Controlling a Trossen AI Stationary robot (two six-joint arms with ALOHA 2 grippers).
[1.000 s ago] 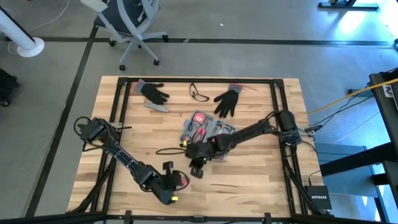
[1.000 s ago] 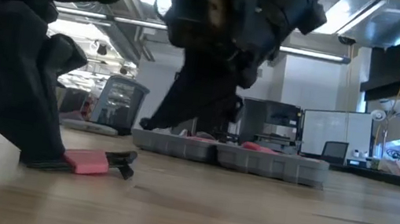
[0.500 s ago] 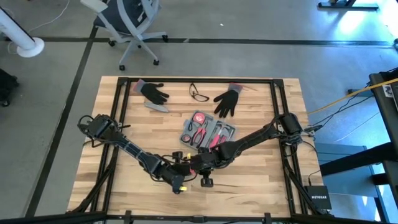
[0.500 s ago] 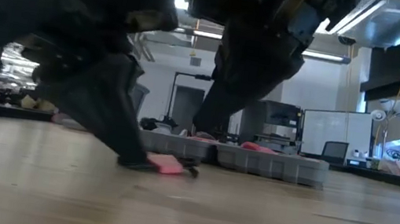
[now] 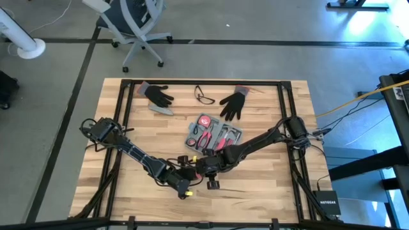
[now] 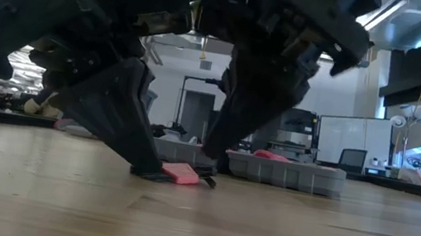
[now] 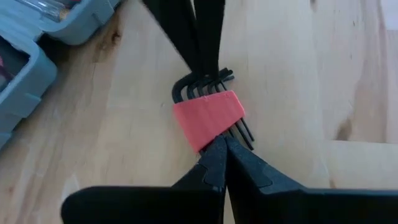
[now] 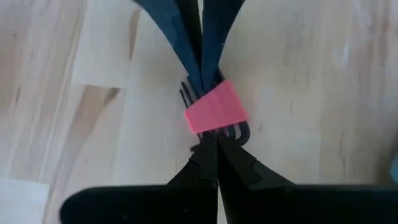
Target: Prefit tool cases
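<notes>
The blue-grey tool case [image 5: 214, 135] lies open on the table's middle with tools in its recesses; it also shows in the low view [image 6: 286, 172] and the left wrist view [image 7: 25, 46]. Nearer the table's near edge lies a set of black hex keys in a red holder [image 7: 208, 118] [image 8: 216, 107] [image 6: 179, 174]. My left gripper [image 7: 221, 144] [image 5: 185, 174] is shut at the keys' straight ends. My right gripper [image 8: 212, 140] [image 5: 198, 168] is shut at their bent ends, facing the left one. My left gripper's shut fingertips [image 7: 214, 148] touch the red holder's edge [image 7: 208, 138] on the side of the keys' straight ends, slanting down from the table's left. The set lies flat on the table. Whether a key is pinched between them, I cannot tell. My right gripper's shut fingertips [image 8: 208, 144] are at the keys' bent ends [image 8: 241, 132], slanting down from the table's right. Whether they hold a key, I cannot tell.
Two black gloves [image 5: 158, 95] [image 5: 234, 103] and a pair of safety glasses [image 5: 204, 96] lie along the far edge, with a small grey bar [image 5: 161, 109] by the left glove. Bare wood shows left and right of the grippers. An office chair [image 5: 131, 25] stands beyond the table.
My left gripper has moved from the near edge toward the table's right and far side, and the red hex key set has slid along the table with it. My right gripper has moved a little and turned, reaching over the set from the other side.
</notes>
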